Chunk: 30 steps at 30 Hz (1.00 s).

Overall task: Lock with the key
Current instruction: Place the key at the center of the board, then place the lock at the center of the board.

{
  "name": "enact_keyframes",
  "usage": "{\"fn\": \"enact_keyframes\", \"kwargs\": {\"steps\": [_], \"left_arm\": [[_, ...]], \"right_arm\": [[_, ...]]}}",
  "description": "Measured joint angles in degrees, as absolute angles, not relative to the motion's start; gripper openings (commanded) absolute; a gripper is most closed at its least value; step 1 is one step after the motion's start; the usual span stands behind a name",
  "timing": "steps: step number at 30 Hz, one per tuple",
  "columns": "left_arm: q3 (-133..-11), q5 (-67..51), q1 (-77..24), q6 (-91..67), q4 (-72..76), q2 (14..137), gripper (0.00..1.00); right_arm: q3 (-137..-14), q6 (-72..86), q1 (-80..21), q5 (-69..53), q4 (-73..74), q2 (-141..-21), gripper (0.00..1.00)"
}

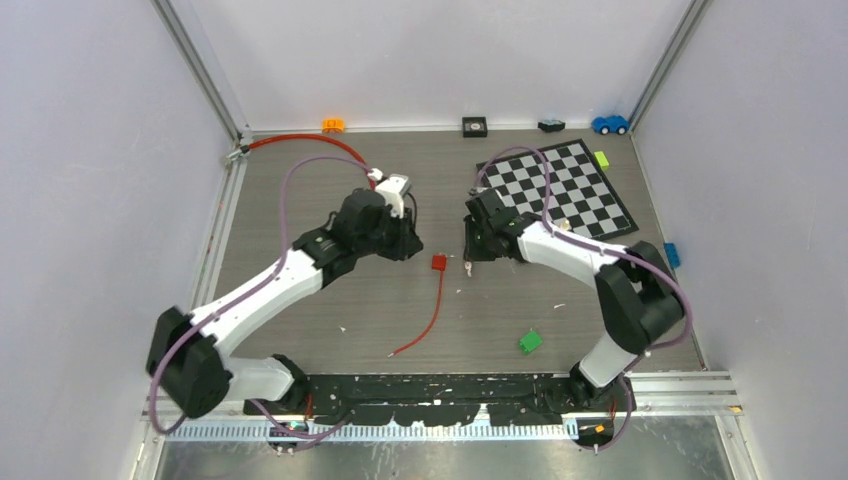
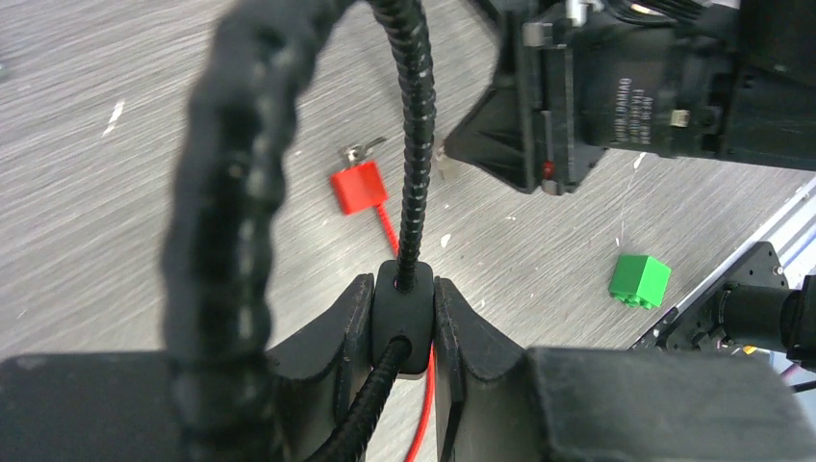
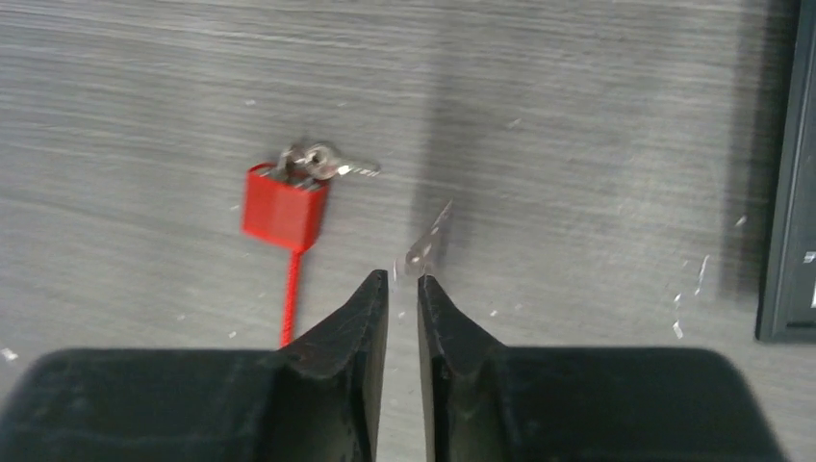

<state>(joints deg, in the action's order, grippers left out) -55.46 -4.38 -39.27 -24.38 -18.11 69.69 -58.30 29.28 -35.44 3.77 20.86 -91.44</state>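
My left gripper (image 2: 404,284) is shut on the black body (image 2: 404,322) of a cable lock. Its black ribbed cable (image 2: 414,144) rises from the body and loops close to the camera. In the top view this gripper (image 1: 403,243) sits left of centre. My right gripper (image 3: 404,279) is nearly closed, with a small silver thing just beyond its fingertips. In the top view it (image 1: 470,252) faces the left gripper, a short gap apart. A red padlock (image 3: 281,207) with keys in it lies on the table between them (image 1: 438,262), with a red cable (image 1: 430,310) trailing toward me.
A green brick (image 1: 530,341) lies near the front right and shows in the left wrist view (image 2: 639,280). A chessboard mat (image 1: 565,190) lies at the back right. Small toys line the back edge: orange (image 1: 333,125), black (image 1: 475,126), blue car (image 1: 610,124).
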Motion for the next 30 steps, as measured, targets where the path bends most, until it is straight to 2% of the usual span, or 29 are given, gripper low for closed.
{"fn": "enact_keyframes", "kwargs": {"steps": [1, 3, 4, 9, 14, 17, 20, 23, 26, 29, 30], "left_arm": [[-56.3, -5.4, -39.2, -24.1, -17.1, 72.1, 0.0], [-58.1, -7.7, -39.2, -23.8, -14.5, 77.5, 0.0], [-59.0, -8.8, -39.1, -23.6, -13.4, 79.9, 0.0], [-65.1, -12.3, -38.8, -22.3, -11.4, 90.7, 0.0], [-71.5, -14.6, -38.6, -20.9, -11.1, 99.7, 0.02], [-76.5, -16.4, -38.5, -20.4, -11.7, 104.8, 0.28], [-82.2, -18.0, -38.5, -20.3, -12.7, 110.3, 0.34], [-84.4, -18.2, -38.5, -20.3, -13.9, 113.2, 0.46], [-84.1, -17.0, -38.5, -20.5, -15.3, 113.4, 0.76], [-83.3, -15.9, -38.5, -20.8, -15.4, 113.2, 0.79], [-82.8, -15.4, -38.5, -20.9, -15.6, 113.1, 0.86]], "right_arm": [[-58.9, 28.6, -34.8, 3.5, 21.0, -93.0, 0.33], [-60.6, 26.8, -33.5, 3.1, 21.5, -95.9, 0.52], [-61.5, 25.8, -32.9, 3.1, 22.0, -96.9, 0.54], [-63.2, 23.6, -32.2, 3.5, 23.5, -96.1, 0.6], [-58.2, 24.8, -32.4, 6.2, 24.6, -84.2, 0.62], [-52.8, 27.2, -32.5, 8.3, 25.6, -72.2, 0.64], [-48.4, 29.5, -32.5, 9.8, 26.6, -61.5, 0.66], [-46.0, 31.2, -32.5, 11.6, 29.2, -54.5, 0.68], [-44.9, 32.4, -32.5, 13.7, 32.0, -50.1, 0.68], [-43.7, 33.4, -32.5, 14.8, 33.8, -47.1, 0.68], [-43.3, 33.7, -32.5, 15.0, 34.4, -46.2, 0.68]]}}
